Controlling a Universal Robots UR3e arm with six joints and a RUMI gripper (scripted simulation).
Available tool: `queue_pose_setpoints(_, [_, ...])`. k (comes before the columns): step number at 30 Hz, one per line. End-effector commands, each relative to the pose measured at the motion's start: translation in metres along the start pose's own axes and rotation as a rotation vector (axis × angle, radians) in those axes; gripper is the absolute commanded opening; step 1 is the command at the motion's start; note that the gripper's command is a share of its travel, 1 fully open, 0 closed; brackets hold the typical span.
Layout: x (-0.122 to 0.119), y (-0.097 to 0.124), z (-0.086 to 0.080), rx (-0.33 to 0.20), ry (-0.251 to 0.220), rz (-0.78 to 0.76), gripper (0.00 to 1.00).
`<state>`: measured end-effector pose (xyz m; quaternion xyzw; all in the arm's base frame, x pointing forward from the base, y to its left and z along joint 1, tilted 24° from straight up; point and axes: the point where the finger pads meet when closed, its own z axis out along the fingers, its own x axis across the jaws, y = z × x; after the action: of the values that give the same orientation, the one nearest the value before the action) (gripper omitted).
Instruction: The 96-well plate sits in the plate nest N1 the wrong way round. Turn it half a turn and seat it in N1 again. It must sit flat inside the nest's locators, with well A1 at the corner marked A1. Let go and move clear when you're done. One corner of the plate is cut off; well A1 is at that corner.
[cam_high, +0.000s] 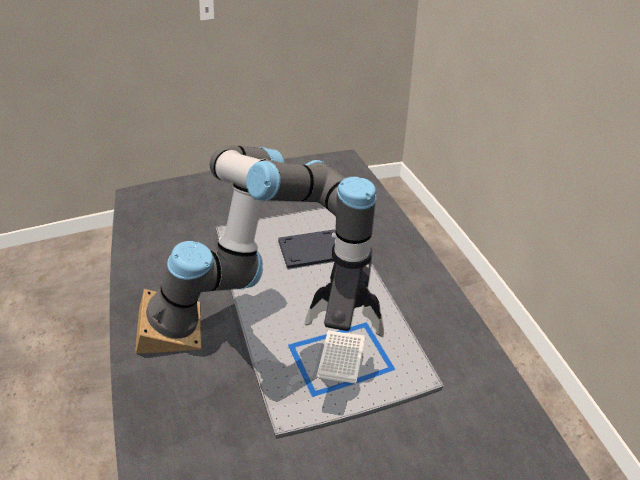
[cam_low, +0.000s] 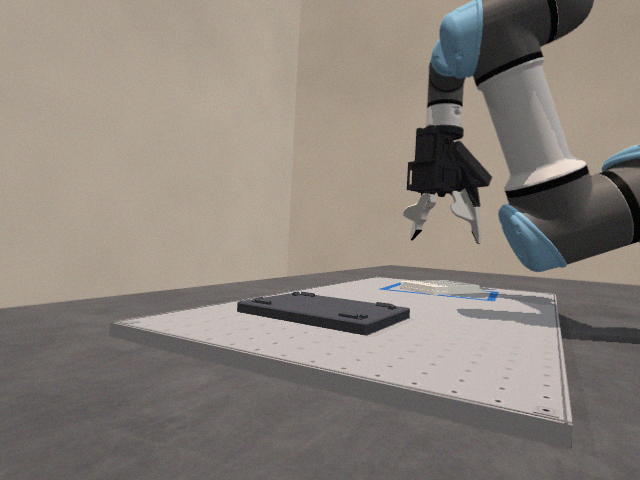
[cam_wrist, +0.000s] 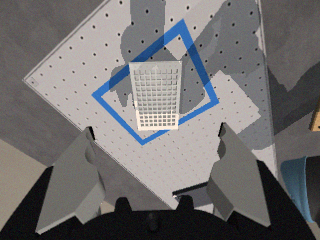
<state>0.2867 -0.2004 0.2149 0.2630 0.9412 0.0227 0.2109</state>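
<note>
Right, here is what you have in front of you.

Gripper: the gripper (cam_low: 444, 219) hangs well above the perforated board (cam_high: 413, 361) with its jaws spread wide and nothing between them — you can see both fingers framing the view from the wrist.

Plate: your 96-well plate (cam_high: 341, 356) lies flat on the board inside the blue square outline (cam_high: 299, 361), toward the worktop's near edge in the top view, turned at an angle to the outline's sides. It sits below the gripper, apart from it.

Nest N1: the dark plate nest (cam_low: 323, 310) sits on the same board nearer the far edge, well apart from the plate — nothing rests in it.

Arm: the arm's wooden base block (cam_high: 145, 343) stands by the worktop's left edge.

Cut corner: you cannot tell its position here.
</note>
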Motion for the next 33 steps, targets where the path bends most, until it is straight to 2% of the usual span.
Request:
queue_pose_setpoints(1, [0.000, 0.000, -0.001, 0.001, -0.002, -0.001, 1.00])
queue_pose_setpoints(16, [0.000, 0.000, -0.001, 0.001, -0.002, -0.001, 1.00])
queue_pose_setpoints(33, [-0.001, 0.000, 0.024, 0.002, -0.002, 0.000, 1.00])
